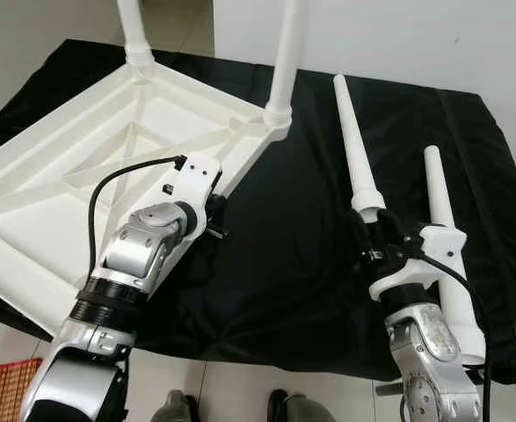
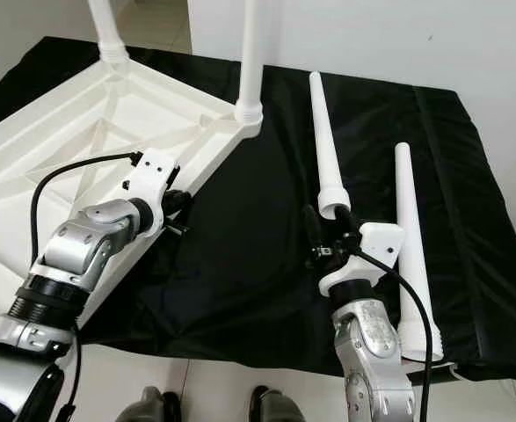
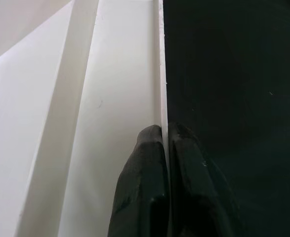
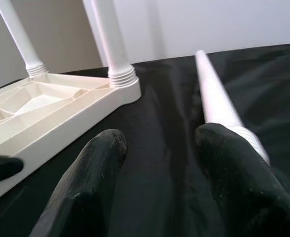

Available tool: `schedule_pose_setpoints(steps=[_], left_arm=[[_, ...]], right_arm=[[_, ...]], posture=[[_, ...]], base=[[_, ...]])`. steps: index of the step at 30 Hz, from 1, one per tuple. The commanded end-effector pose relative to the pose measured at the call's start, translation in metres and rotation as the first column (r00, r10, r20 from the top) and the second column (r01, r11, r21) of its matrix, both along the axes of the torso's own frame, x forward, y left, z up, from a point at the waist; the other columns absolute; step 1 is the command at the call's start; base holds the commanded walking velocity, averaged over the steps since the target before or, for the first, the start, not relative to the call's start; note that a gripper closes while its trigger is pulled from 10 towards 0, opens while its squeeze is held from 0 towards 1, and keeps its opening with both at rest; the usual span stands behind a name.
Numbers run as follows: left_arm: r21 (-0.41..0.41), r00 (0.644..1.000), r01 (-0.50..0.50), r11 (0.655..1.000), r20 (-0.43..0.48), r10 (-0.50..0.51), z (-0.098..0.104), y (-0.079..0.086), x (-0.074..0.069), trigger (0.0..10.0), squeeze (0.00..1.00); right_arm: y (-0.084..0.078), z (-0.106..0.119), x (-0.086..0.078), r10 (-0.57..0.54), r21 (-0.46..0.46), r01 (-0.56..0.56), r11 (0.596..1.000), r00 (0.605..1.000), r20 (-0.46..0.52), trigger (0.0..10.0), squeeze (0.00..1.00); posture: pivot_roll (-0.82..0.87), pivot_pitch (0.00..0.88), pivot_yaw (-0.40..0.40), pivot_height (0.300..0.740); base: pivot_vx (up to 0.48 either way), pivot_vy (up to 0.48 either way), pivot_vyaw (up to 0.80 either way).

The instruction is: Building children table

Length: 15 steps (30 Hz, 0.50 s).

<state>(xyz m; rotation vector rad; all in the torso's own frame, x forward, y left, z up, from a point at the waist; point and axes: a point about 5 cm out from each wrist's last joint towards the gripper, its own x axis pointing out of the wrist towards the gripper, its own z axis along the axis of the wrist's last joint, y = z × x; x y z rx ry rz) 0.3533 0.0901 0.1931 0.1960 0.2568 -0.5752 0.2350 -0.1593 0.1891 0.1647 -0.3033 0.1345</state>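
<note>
A: What is the step in hand looking like, taking the biggest piece first?

B: The white tabletop (image 1: 82, 167) is lying upside down on the black cloth (image 1: 310, 264) that is covering the table; two legs (image 1: 284, 53) are already standing in its far corner sockets; two loose legs are lying on the cloth to the right; the nearer loose leg (image 1: 356, 149) looks to be the one being fetched next, as I judge it.

A: So how is that best being done?

B: By closing on the thick threaded end of the loose leg rather than the thin tip, so it is not swinging when raised; then turning it upright and lining it over an open socket before twisting; meanwhile the tabletop wants steadying, since it is overhanging the cloth's near edge at the left.

A: And the hands?

B: The left hand (image 3: 163, 143) is pinching the thin side wall of the tabletop, one finger on each face, squeezed close with only the wall between them; the right hand (image 4: 159, 153) is spread wide, holding nothing; one finger (image 4: 233, 168) is sitting just beside the thick end of the loose leg, perhaps touching it, I cannot tell; the other loose leg (image 1: 446, 237) is lying along the right wrist's outer side.
</note>
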Motion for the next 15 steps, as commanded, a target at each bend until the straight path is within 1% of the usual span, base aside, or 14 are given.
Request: schedule_pose_setpoints(steps=[1,3,5,6,8,11,12,13,15], left_arm=[[-0.029,0.998,-0.004,1.0,0.055,0.005,0.003,-0.007,0.002,10.0,0.0],[-0.045,0.995,0.057,0.997,0.081,-0.053,0.009,-0.023,0.0,10.0,0.0],[-0.056,0.992,0.094,0.994,0.091,-0.089,0.011,-0.032,-0.002,10.0,0.0],[-0.056,0.992,0.094,0.994,0.091,-0.089,0.011,-0.032,-0.002,10.0,0.0],[-0.065,0.985,0.14,0.988,0.11,-0.133,0.014,-0.043,-0.005,10.0,0.0],[-0.082,0.985,0.145,0.986,0.11,-0.136,0.015,-0.046,-0.006,10.0,0.0],[-0.091,0.983,0.154,0.984,0.113,-0.143,0.016,-0.047,-0.007,10.0,0.16],[-0.105,0.981,0.173,0.979,0.111,-0.161,0.017,-0.049,-0.008,10.0,1.0],[-0.114,0.974,0.203,0.973,0.125,-0.189,0.02,-0.053,-0.01,10.0,1.0]], right_arm=[[-0.002,-0.004,0.0,-0.016,-0.002,0.016,1.0,1.0,-0.019,10.0,0.0],[-0.002,-0.003,0.0,-0.017,-0.002,0.017,1.0,1.0,-0.016,10.0,0.0],[-0.001,-0.003,0.0,-0.02,-0.001,0.02,1.0,1.0,-0.015,10.0,0.0],[-0.001,-0.003,0.0,-0.02,-0.001,0.02,1.0,1.0,-0.015,10.0,0.0],[-0.001,-0.003,-0.001,-0.023,-0.001,0.023,1.0,1.0,-0.016,10.0,0.0],[-0.001,-0.003,-0.001,-0.023,0.0,0.023,1.0,1.0,-0.016,10.0,0.0],[-0.001,-0.003,-0.001,-0.024,0.001,0.024,1.0,1.0,-0.016,10.0,0.0],[-0.001,-0.004,-0.001,-0.024,0.001,0.024,1.0,1.0,-0.016,10.0,0.0],[-0.001,-0.004,0.0,-0.023,0.001,0.023,1.0,1.0,-0.016,10.0,0.0]], posture=[[-0.01,0.184,-0.031,0.74],[-0.01,0.184,-0.031,0.74],[-0.01,0.184,-0.031,0.74],[-0.01,0.184,-0.031,0.74],[-0.01,0.183,-0.026,0.74],[-0.01,0.183,-0.026,0.74],[-0.01,0.183,-0.026,0.74],[-0.01,0.183,-0.026,0.74],[-0.01,0.183,-0.026,0.74]], base=[[0.0,0.0,0.0],[0.0,0.0,0.0],[0.0,0.0,0.0],[0.0,0.0,0.0],[0.0,0.0,0.0],[0.0,0.0,0.0],[0.0,0.0,0.0],[0.0,0.0,0.0],[0.0,0.0,0.0]])
